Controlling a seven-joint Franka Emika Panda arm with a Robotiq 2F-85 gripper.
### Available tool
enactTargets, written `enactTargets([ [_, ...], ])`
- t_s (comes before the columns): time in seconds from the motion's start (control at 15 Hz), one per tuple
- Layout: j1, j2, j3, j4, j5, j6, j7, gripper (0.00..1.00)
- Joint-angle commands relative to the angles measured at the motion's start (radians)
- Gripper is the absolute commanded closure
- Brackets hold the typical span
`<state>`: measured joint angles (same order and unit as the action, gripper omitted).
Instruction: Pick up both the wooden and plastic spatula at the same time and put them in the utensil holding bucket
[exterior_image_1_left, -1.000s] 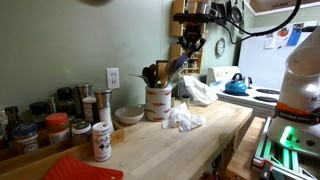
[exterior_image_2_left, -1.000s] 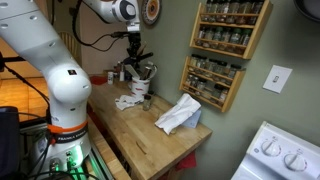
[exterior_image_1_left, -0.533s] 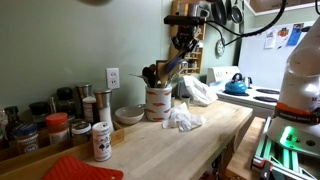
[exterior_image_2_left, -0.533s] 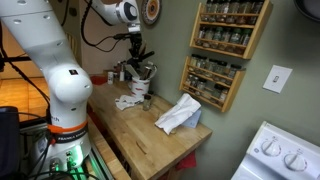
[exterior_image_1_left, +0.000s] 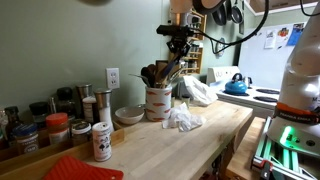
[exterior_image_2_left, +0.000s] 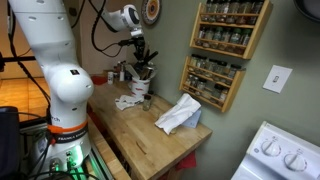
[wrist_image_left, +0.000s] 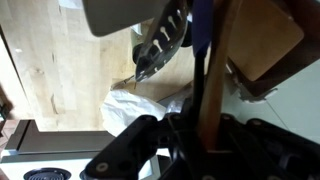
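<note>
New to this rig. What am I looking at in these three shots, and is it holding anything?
It is a white robot arm with a two-finger gripper. Two pictures come from cameras standing in the room; the third sits on the wrist, looking along the gripper. On the wooden counter stand a utensil bucket, a bowl, spice jars and crumpled cloths. The gripper hangs over the bucket. In the wrist view a wooden handle and a dark handle run between its jaws; whether they are clamped I cannot tell.
</note>
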<state>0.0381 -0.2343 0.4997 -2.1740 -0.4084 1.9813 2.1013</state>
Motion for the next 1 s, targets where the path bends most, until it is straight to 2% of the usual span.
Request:
enactTargets([
  [0.0,0.058,0.089,-0.011,0.069,-0.116,-0.107,0.115,0.96],
  [0.47,0.184,0.211,-0.027,0.169,-0.235,-0.313,0.206,0.96],
  [0.93,0.284,0.315,-0.064,0.255,-0.301,-0.398,0.27,0.95],
])
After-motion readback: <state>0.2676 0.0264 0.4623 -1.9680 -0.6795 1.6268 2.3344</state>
